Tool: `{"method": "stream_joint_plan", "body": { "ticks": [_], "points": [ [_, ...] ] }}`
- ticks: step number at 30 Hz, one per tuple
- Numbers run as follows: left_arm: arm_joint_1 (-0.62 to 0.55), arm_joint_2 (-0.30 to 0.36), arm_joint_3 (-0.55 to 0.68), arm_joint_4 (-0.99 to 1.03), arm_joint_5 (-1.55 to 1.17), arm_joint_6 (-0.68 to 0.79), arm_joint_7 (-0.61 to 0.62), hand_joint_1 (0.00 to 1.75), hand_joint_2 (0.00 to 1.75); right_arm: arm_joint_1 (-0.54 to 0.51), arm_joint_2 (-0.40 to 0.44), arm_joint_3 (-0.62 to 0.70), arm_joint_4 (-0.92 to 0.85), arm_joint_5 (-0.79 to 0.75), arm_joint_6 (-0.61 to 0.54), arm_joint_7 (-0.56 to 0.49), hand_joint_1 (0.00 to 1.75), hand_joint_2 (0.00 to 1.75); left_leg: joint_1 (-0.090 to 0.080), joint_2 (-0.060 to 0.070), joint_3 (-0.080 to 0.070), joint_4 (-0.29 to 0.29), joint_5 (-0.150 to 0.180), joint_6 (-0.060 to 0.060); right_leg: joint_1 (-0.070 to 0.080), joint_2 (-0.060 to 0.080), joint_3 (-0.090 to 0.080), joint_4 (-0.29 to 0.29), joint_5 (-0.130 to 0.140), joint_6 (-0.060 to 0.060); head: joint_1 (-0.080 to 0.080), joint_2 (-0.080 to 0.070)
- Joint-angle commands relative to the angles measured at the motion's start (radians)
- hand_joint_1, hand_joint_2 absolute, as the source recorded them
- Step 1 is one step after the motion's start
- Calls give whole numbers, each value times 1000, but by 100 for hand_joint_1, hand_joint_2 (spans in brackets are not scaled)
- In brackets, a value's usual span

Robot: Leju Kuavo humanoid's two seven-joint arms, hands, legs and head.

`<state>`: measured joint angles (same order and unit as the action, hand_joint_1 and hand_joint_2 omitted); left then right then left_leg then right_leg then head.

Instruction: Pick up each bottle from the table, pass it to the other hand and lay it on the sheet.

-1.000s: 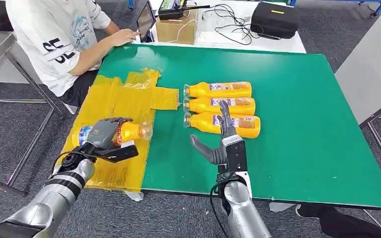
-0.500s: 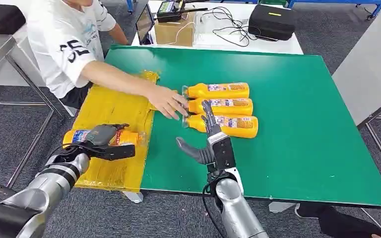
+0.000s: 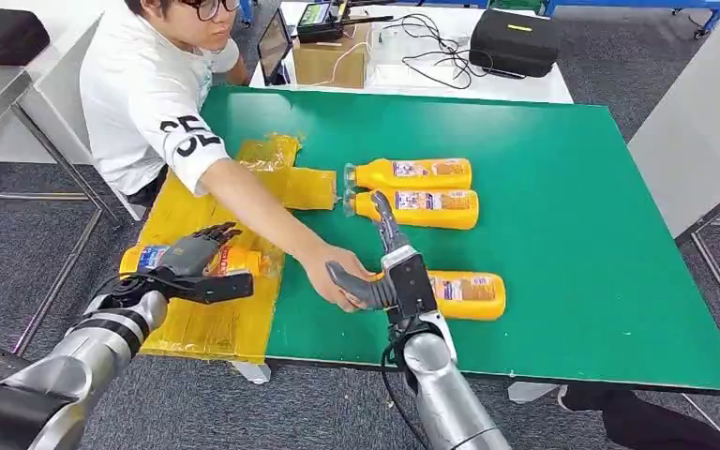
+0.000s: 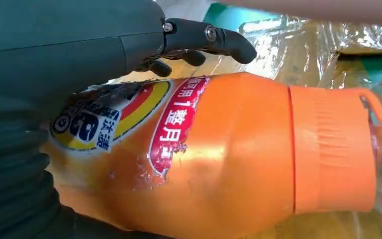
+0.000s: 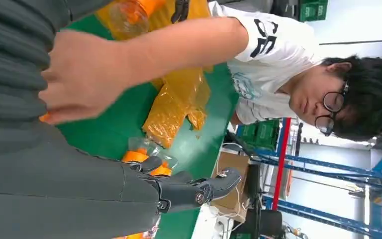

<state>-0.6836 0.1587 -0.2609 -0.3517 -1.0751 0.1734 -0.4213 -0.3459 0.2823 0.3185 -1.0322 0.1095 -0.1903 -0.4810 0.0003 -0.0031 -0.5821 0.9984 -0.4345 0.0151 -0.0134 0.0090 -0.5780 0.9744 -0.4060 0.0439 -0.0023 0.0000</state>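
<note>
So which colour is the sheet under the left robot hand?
Yellow; the sheet shows best in the head view.

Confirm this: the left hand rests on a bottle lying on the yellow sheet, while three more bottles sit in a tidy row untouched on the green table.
Not quite. In the head view only two bottles sit in a row; the third bottle lies apart, nearer the right hand, with a person's hand at it. The left hand does rest on the sheet's bottle.

A: Orange glossy plastic bottle (image 4: 238,149), ribbed cap, paper label scuffed and torn. Crinkly shiny yellow film sheet (image 3: 208,202) under it.
B: Matt smooth green table top (image 3: 572,159). Left hand (image 3: 192,258) matt grey plastic, silver metal arm (image 3: 103,342). White cloth shirt (image 3: 145,94).
</note>
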Motion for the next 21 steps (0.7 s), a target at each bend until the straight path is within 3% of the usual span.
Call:
{"method": "stream_joint_plan", "body": {
  "ticks": [1,5,11,13,16,17,21],
  "points": [
    [150,-14,159,-65,209,115,-277,0,175,-69,-37,11,139,12,-11,-4,0,175,0,4,3,-2,0,0,0,3,2,-2,0,-1,0,0],
    [312,19,34,-430,587,19,-277,0,175,-75,-46,-4,160,16,-13,-10,0,175,0,2,3,-2,-1,0,0,2,2,-2,0,-1,0,0],
    [385,29,-15,-619,794,-32,-277,0,175,-93,-63,5,200,72,-56,6,0,175,-1,0,-2,-1,0,-1,0,0,-2,-2,0,-1,0,0],
    [436,3,5,-749,908,-59,-277,0,175,-120,-99,40,251,165,-84,34,0,175,0,-2,-4,0,0,0,0,-2,-3,-1,0,-1,0,0],
    [464,-61,70,-780,947,-109,-277,0,175,-163,-140,66,347,308,-130,115,0,175,-1,-3,-3,0,0,0,0,-3,-2,-2,-1,0,0,0],
    [462,-82,86,-766,941,-107,-277,0,0,-169,-149,65,364,346,-152,131,0,175,0,-3,-3,0,0,0,0,-4,-1,-3,-1,-1,0,0],
    [452,-168,152,-759,967,-149,-277,0,0,-145,-208,67,347,512,-204,242,0,175,-1,-7,-5,0,1,0,0,-7,-2,-3,-1,0,0,0]
  ]
}}
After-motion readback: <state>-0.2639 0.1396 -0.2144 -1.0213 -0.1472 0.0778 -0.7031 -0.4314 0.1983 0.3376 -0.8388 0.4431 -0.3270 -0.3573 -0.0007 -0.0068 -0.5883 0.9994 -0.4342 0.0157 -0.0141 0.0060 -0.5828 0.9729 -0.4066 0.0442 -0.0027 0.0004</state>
